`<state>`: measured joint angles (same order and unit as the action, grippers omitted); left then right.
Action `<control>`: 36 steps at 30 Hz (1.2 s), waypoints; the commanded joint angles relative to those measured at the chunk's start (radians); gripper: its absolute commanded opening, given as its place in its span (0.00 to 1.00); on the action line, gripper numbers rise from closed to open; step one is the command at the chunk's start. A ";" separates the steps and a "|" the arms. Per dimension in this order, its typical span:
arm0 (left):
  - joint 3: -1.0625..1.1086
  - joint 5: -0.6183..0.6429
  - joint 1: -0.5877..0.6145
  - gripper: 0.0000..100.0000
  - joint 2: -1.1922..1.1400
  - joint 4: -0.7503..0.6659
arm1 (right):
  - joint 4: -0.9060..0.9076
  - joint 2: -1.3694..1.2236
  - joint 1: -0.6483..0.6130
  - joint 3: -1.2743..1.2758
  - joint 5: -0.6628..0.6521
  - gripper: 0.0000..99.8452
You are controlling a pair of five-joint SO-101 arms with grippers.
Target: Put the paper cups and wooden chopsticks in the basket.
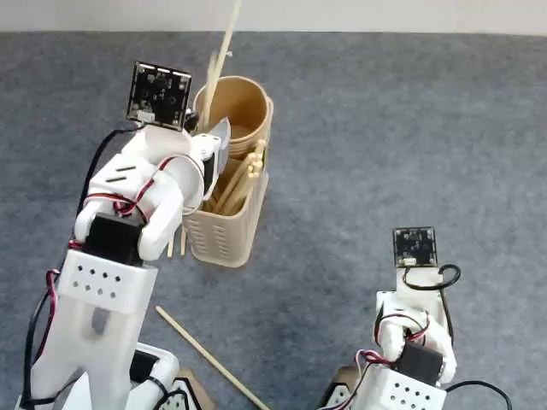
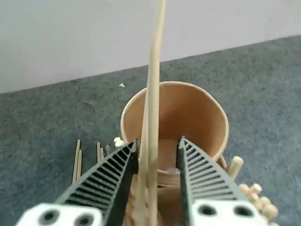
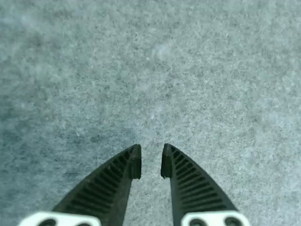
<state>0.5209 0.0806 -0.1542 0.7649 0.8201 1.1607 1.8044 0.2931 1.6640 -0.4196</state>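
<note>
The basket (image 1: 224,237) stands on the grey carpet (image 3: 197,70) toward its far edge, left of the middle, with a paper cup (image 2: 197,113) upright in its far end and a bundle of chopsticks (image 1: 238,181) beside the cup. The left gripper (image 2: 157,148) hangs over it, jaws spread either side of an upright chopstick (image 2: 156,70) — a gap shows on one side. A few sticks (image 2: 77,160) lie just outside the basket. One loose chopstick (image 1: 205,357) lies by the near edge. The right gripper (image 3: 151,162) is barely parted — nothing between.
</note>
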 commanded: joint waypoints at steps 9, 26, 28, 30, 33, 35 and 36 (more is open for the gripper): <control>-0.386 0.002 0.139 0.15 0.013 0.278 | 0.004 -0.001 0.016 0.156 -0.009 0.09; -0.803 -0.261 0.426 0.18 -1.026 0.526 | 0.004 -0.001 0.016 0.156 -0.009 0.09; -0.917 -0.264 0.433 0.18 -1.142 0.574 | 0.004 -0.001 0.016 0.156 -0.009 0.09; -1.024 -0.264 0.441 0.19 -1.254 0.615 | 0.004 -0.001 0.016 0.156 -0.009 0.09; -1.161 -0.264 0.441 0.19 -1.406 0.657 | 0.004 -0.001 0.016 0.156 -0.009 0.09; -1.248 -0.264 0.446 0.19 -1.497 0.666 | 0.004 -0.001 0.016 0.156 -0.009 0.09; -1.287 -0.264 0.447 0.19 -1.538 0.672 | 0.004 -0.001 0.016 0.156 -0.009 0.09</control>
<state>-0.5823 -0.1757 0.2754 -0.6452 1.4645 1.1607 1.8044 0.2931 1.6640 -0.4196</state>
